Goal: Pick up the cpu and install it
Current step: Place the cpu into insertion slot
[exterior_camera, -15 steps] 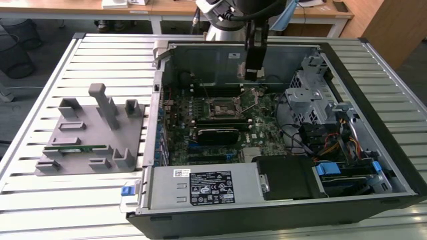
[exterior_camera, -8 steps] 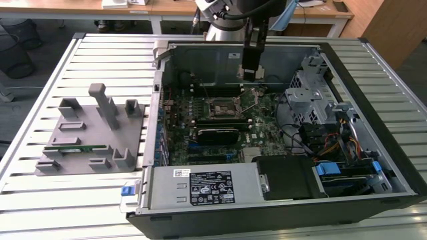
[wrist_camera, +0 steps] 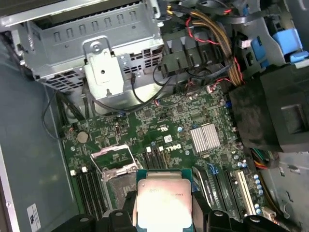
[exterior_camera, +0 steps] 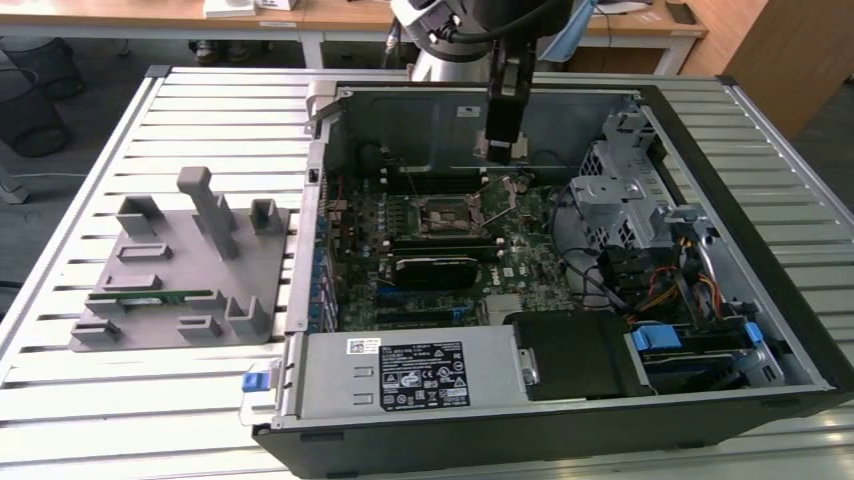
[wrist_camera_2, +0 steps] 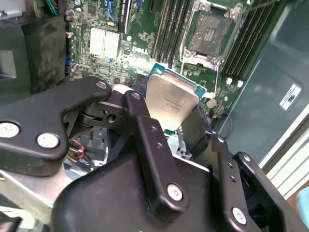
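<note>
The claw [exterior_camera: 513, 151] hangs down inside the open computer case [exterior_camera: 561, 425], which lies on its side on the slatted metal bench [exterior_camera: 160, 400]. It is pinching the cpu [wrist_camera_2: 171, 104] by two opposite edges, a black finger [wrist_camera_2: 145, 128] on either side, and the chip's silvery top shows in both wrist views. The cpu is held up in the air over the green motherboard [exterior_camera: 400, 250], well above the socket [wrist_camera_2: 208, 33] and off to its side. The socket is uncovered, with its contact field showing inside the metal frame. Dark memory slots [wrist_camera_2: 166, 29] run alongside it. Out on the bench, at the exterior view's left, sits a gray holder tray [exterior_camera: 160, 260] with a green memory stick [exterior_camera: 154, 297] lying in it, well apart from the case.
</note>
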`<control>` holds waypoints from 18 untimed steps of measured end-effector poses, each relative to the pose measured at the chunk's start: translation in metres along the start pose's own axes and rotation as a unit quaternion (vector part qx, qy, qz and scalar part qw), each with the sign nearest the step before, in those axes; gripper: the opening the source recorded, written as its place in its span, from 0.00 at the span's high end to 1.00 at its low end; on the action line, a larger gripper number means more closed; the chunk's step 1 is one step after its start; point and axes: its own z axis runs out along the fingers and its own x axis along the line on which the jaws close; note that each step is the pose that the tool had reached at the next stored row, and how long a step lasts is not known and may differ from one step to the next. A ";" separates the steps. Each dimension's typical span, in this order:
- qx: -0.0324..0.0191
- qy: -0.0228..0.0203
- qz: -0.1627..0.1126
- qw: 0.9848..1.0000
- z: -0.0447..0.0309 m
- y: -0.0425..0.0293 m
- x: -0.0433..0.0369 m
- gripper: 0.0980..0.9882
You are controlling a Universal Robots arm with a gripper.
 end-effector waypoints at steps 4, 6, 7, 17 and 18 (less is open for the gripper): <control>0.000 0.002 -0.037 0.999 0.0022 -0.0001 0.0000 0.51; 0.000 0.003 -0.055 0.998 0.0034 -0.0002 0.0000 0.51; 0.000 0.004 -0.064 0.998 0.0040 -0.0002 0.0000 0.51; -0.006 0.009 -0.112 0.994 0.0194 -0.0079 0.0005 0.51; -0.006 0.009 -0.119 0.993 0.0211 -0.0081 0.0005 0.51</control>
